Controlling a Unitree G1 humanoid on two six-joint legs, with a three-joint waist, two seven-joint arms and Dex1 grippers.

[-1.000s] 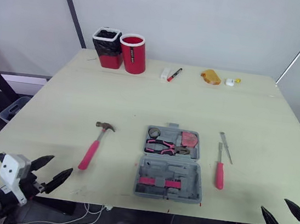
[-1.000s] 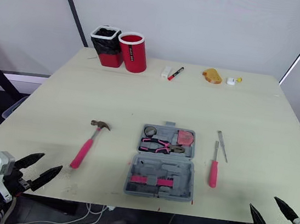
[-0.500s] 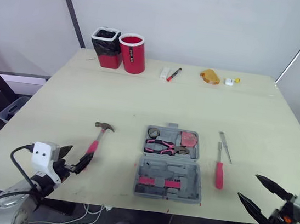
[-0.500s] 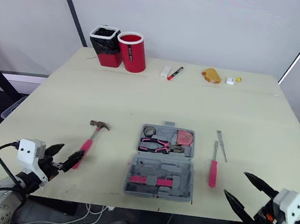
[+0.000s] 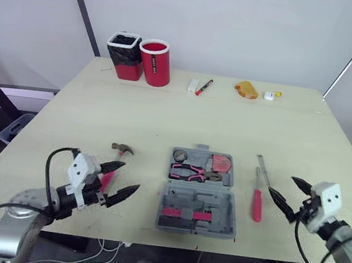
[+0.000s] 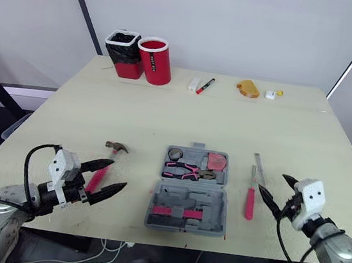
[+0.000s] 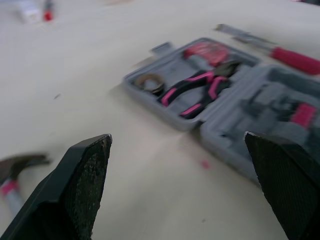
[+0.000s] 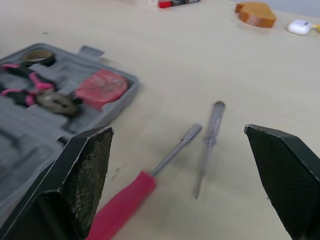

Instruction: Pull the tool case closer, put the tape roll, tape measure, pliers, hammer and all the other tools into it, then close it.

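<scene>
The right jaws, black and two-fingered, stand wide apart. Between them, on the pale beige counter [image 8: 165, 65], lie a red-handled screwdriver [image 8: 131, 196] and, just beside it, a slim clear-handled screwdriver [image 8: 209, 145], apart from the fingers. The open grey plastic tool case [image 8: 122, 80] holds a dark tape roll [image 8: 38, 56], pink-handled pliers [image 8: 31, 92] and a pink tape measure [image 8: 102, 86]. Farther off are an orange rounded object [image 8: 255, 13], a small white object [image 8: 300, 26] and a red marker [image 8: 178, 3].
</scene>
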